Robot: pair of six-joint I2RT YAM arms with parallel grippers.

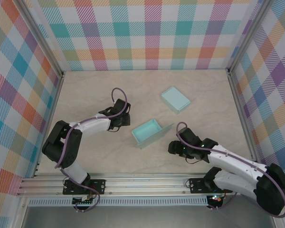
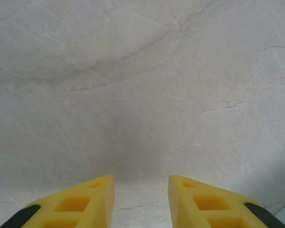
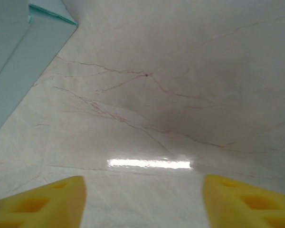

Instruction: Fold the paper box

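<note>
While the far box (image 1: pixel 175 99) sits closed, the near box (image 1: pixel 148 132) gapes.

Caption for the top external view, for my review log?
Two arms flank the open box, left tool and right tool both clear of it; a second box sits farther back.

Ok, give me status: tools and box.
Left tool open, empty. Right tool open wide, empty. Open paper box between them, untouched. Closed box beyond, nothing blocking.
</note>
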